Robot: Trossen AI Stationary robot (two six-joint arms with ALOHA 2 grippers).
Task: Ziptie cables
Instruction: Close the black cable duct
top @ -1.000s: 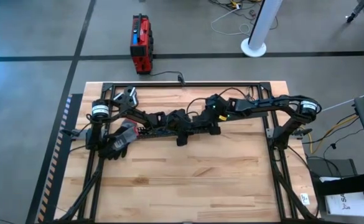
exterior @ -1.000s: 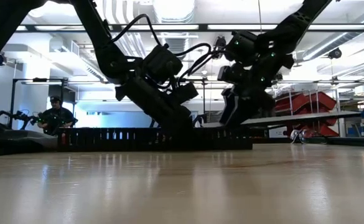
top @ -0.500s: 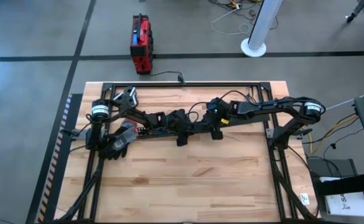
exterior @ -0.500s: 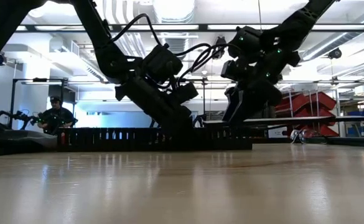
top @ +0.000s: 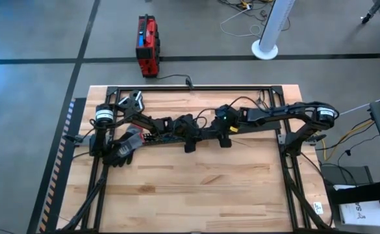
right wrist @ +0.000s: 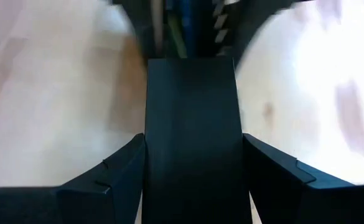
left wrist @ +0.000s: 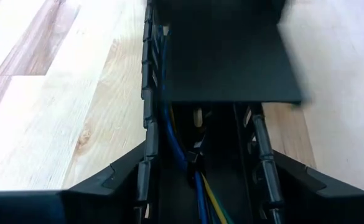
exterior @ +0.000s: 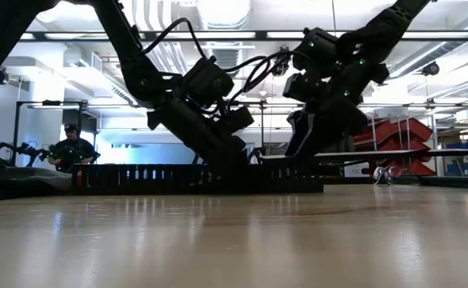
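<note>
Right pincer (right wrist: 193, 180) is over the duct (left wrist: 145, 143) near the left pincer (left wrist: 201, 199), fingers straddling the lid (right wrist: 193, 137). Left straddles the open duct. Cables (left wrist: 180, 149) lie between its fingers, zip-tied; closing seems underway.

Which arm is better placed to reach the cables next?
Left. Its hand straddles the open stretch of the duct, where the cables lie bare right in front of it. The right hand sits over the lid, which covers the duct there.
</note>
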